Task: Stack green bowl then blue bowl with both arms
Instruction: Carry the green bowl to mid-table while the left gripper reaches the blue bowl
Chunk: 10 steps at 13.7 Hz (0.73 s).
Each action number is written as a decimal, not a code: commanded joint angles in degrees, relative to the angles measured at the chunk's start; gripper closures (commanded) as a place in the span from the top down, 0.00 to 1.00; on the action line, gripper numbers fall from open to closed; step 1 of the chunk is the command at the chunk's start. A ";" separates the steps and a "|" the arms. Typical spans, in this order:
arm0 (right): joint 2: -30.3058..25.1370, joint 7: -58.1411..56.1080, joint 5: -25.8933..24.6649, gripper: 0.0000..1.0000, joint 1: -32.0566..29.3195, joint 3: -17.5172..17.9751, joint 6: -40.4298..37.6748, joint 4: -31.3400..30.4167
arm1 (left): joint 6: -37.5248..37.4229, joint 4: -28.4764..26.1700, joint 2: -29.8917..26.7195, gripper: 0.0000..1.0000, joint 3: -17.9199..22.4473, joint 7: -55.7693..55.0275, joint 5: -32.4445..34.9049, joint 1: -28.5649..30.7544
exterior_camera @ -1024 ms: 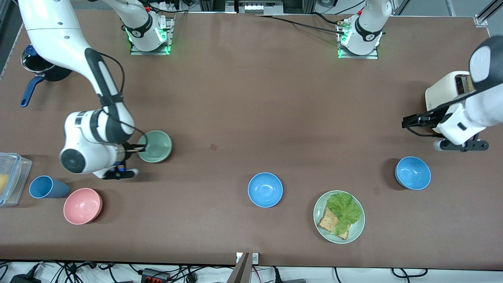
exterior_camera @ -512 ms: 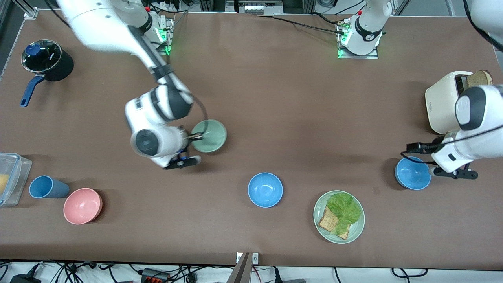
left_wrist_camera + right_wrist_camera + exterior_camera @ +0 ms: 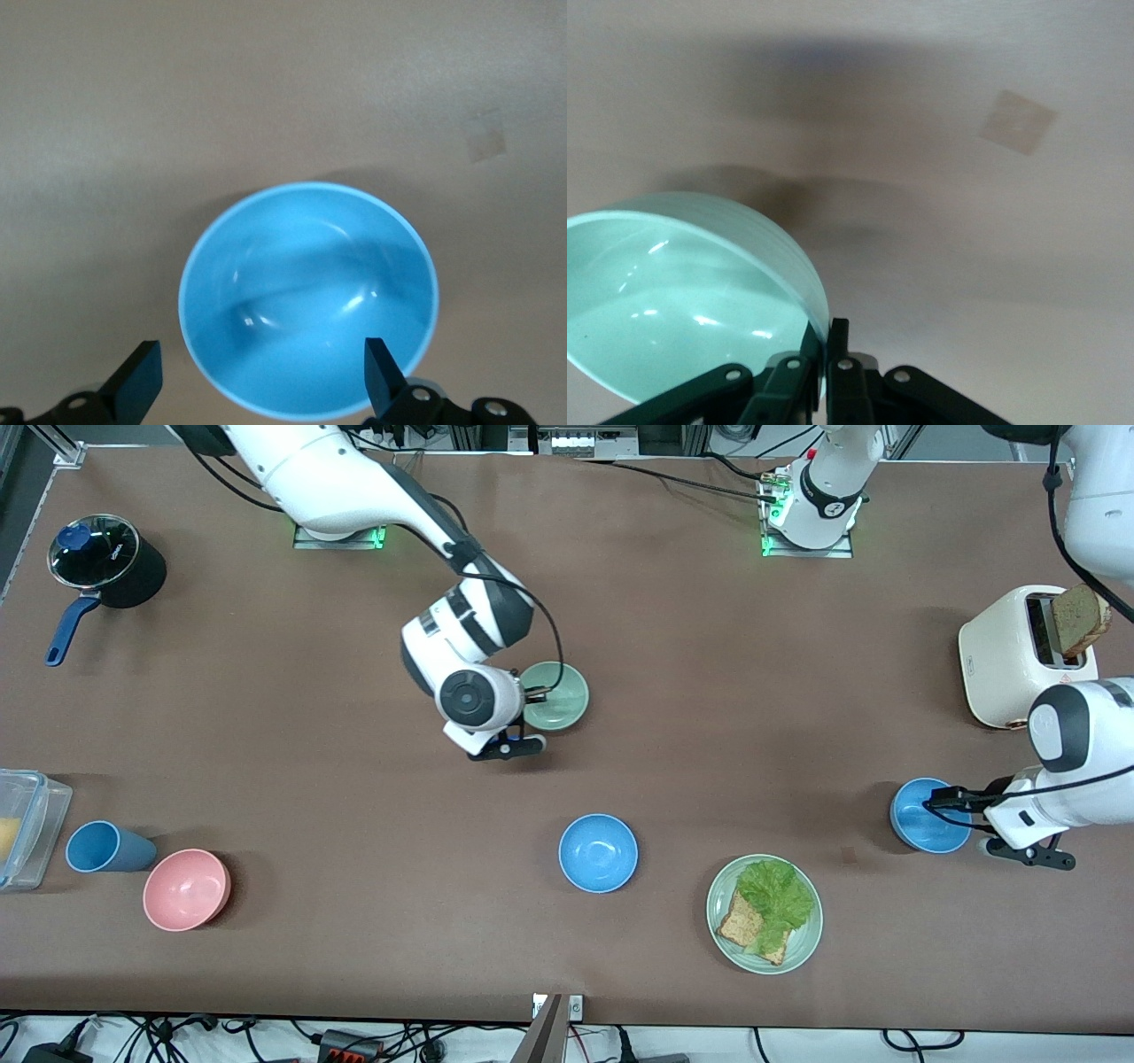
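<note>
Currently, by item:
Right gripper (image 3: pixel 530 691): pinching the rim of the green bowl (image 3: pixel 555 696), fingers (image 3: pixel 837 341) clamped on its wall (image 3: pixel 682 292); holding it in the air over the mid-table.
Left gripper (image 3: pixel 941 802): hanging low over a blue bowl (image 3: pixel 921 817) at the left arm's end of the table, fingers (image 3: pixel 381 372) spread apart, flanking the bowl (image 3: pixel 308 299) without visibly touching it.
Second blue bowl (image 3: pixel 598 852): sitting mid-table, nearer the camera than the green one, beside the plate (image 3: pixel 802 948) carrying bread and lettuce.
Pink bowl (image 3: pixel 186 888): lying at the right arm's end, just beside the blue cup (image 3: pixel 104 847).
Toaster (image 3: pixel 1010 655): standing farther from the camera than the left gripper's bowl, toast sticking up.
</note>
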 commanded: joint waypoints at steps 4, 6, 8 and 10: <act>2.55 7.38 0.76 0.99 2.53 -0.24 4.46 1.00 | 4.93 2.38 4.20 0.94 -0.13 7.92 1.37 2.68; -1.03 7.48 0.76 1.00 1.74 -0.33 3.41 1.09 | 6.17 2.38 4.73 0.77 -0.13 9.43 1.20 2.77; -7.70 7.48 0.58 1.00 -0.02 -0.68 1.67 1.09 | 6.35 2.21 4.73 0.56 -0.13 9.52 1.11 2.77; -12.63 6.78 -0.64 1.00 -2.47 -1.73 -2.63 1.09 | 6.35 2.20 4.73 0.34 -0.13 9.43 0.50 2.77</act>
